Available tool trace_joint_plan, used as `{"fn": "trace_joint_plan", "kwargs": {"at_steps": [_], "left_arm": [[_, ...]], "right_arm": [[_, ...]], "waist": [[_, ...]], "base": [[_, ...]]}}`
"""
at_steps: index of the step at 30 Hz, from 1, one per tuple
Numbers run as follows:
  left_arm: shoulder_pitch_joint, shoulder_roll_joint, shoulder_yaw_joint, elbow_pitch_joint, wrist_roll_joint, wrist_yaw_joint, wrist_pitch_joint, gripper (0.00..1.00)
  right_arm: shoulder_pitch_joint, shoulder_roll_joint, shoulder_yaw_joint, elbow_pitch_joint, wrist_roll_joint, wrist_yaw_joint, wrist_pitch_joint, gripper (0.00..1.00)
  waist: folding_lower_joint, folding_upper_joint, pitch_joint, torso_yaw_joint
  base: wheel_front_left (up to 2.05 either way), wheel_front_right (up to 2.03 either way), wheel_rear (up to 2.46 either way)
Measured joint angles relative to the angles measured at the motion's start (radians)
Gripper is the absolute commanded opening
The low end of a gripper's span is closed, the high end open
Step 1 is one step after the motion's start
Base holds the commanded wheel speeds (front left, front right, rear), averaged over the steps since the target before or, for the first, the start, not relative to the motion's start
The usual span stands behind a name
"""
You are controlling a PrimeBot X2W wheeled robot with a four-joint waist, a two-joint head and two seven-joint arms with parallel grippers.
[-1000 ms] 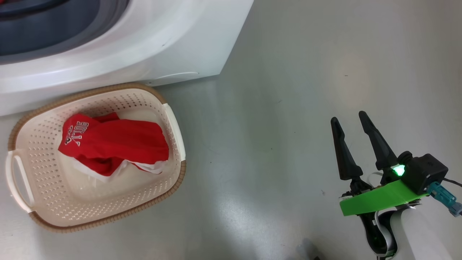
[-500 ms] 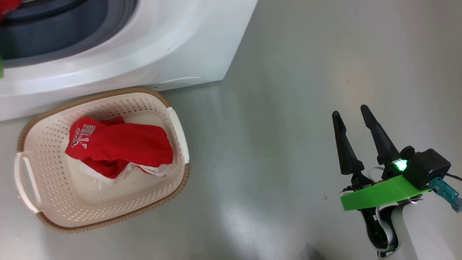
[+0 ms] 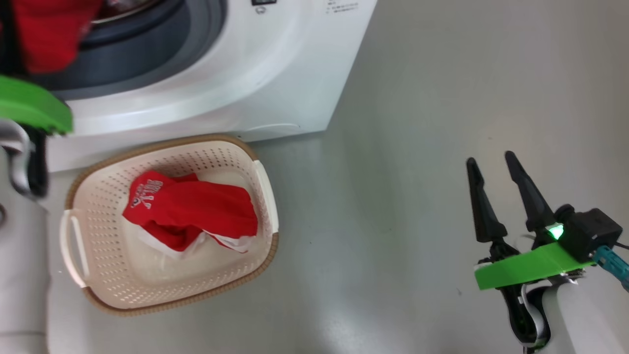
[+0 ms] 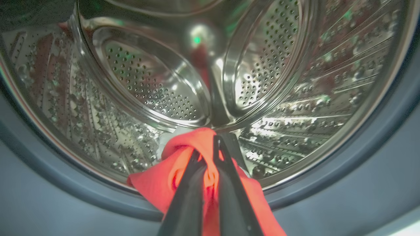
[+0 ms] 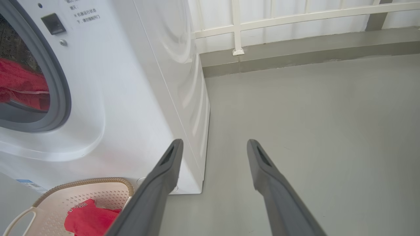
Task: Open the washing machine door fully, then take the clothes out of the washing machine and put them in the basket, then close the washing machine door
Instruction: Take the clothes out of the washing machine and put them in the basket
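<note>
The washing machine (image 3: 221, 73) stands at the upper left with its steel drum (image 4: 147, 82) exposed; the washing machine door is out of view. My left gripper (image 4: 206, 146) is shut on a red garment (image 4: 183, 164) at the drum's mouth, over the grey gasket (image 4: 65, 196). The same red garment (image 3: 49, 34) hangs at the opening above my left arm's green mount (image 3: 29, 105). On the floor before the washer sits the basket (image 3: 265, 196), holding a red garment with white lettering (image 3: 191, 209). My right gripper (image 3: 491, 162) is open and holds nothing, well to the right.
Bare grey floor (image 3: 417, 123) lies between the basket and my right gripper. A white railing and a low kerb (image 5: 295, 42) run along the far wall behind the washer. My pale left forearm (image 3: 22, 275) stands close beside the basket's left handle.
The head camera has shifted, so the whole picture slid right and down. My left arm and the red garment at the drum mouth have come into sight. The right gripper stays open.
</note>
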Motion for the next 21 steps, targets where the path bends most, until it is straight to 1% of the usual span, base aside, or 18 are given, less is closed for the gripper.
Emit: {"fn": "trace_joint_plan", "kwargs": {"at_steps": [6,9,14,20,21], "left_arm": [[0.162,-0.066,0.056,-0.192,-0.007,-0.009,0.0,0.0],[0.234,-0.086,0.057,-0.298,-0.009,-0.009,0.0,0.0],[0.35,-0.089,0.041,-0.462,-0.018,-0.009,0.0,0.0],[0.441,-0.101,0.068,-0.636,-0.032,-0.009,0.0,0.0],[0.441,-0.101,0.068,-0.636,-0.032,-0.009,0.0,0.0]], "right_arm": [[0.038,0.0,-0.02,0.011,-0.026,0.0,0.0,1.0],[0.05,0.0,-0.03,0.012,-0.032,0.0,0.0,1.0],[0.057,0.0,-0.037,0.015,-0.036,0.0,0.0,1.0],[0.09,0.0,-0.043,0.014,-0.042,0.0,0.0,1.0],[0.09,0.0,-0.043,0.014,-0.042,0.0,0.0,1.0]], "waist": [[0.0,0.0,-0.049,0.03],[0.0,0.0,-0.073,0.044],[0.0,0.0,-0.104,0.064],[0.0,0.0,-0.125,0.079],[0.0,0.0,-0.125,0.079]], "base": [[0.0,0.0,0.0],[0.0,0.0,0.0],[0.0,0.0,0.0],[0.0,0.0,0.0],[0.0,0.0,0.0]]}}
